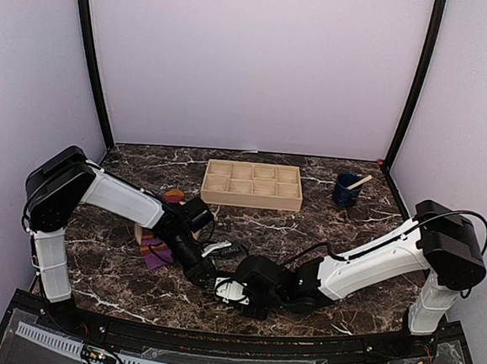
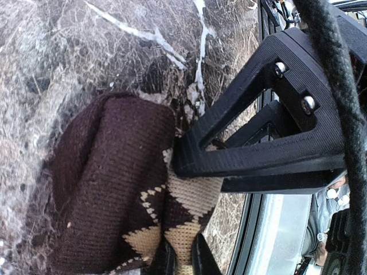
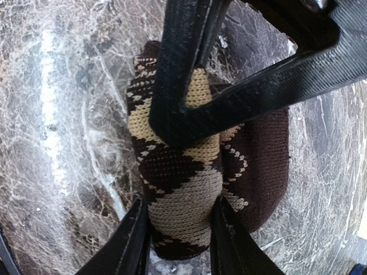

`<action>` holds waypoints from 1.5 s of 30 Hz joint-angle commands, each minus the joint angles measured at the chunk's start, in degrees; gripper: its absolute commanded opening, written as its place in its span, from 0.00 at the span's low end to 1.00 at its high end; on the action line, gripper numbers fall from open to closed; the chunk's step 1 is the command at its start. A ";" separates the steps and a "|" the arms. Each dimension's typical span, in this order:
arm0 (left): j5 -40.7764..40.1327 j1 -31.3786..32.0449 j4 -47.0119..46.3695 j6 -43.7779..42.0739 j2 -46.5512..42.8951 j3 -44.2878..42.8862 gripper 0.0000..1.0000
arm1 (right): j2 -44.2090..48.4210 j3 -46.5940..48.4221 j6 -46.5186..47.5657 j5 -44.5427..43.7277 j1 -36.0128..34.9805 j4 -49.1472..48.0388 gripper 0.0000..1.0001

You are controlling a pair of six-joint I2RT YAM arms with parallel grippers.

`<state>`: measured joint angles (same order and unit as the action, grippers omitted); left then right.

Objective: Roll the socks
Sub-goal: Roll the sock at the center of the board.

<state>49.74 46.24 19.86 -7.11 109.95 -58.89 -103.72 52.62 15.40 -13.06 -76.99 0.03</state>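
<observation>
The black and tan argyle sock (image 3: 183,172) lies bunched into a thick roll on the marble table (image 3: 51,114) near its front edge. My right gripper (image 3: 179,200) has its fingers pressed against both sides of the roll's patterned end. Coming from the opposite side, my left gripper (image 2: 182,243) is shut on a tan fold of the same sock (image 2: 109,189). In the top view both grippers (image 1: 206,279) (image 1: 228,290) meet at centre front and cover that sock. The magenta-purple sock with orange stripes (image 1: 155,251) lies flat beside the left forearm, untouched.
A wooden compartment tray (image 1: 252,184) sits at the back centre. At back right is a dark blue cup (image 1: 345,191) with a wooden stick in it. The table's front edge and black rail (image 2: 258,229) run close beside the sock.
</observation>
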 commanded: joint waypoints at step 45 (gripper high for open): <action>-15.27 -4.89 -7.41 13.73 -15.78 9.43 0.41 | -4.96 4.27 -13.55 25.99 10.34 7.70 0.00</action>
<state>36.64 41.71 14.26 4.73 97.69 -51.31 -105.93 57.43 4.93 8.16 -67.83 3.88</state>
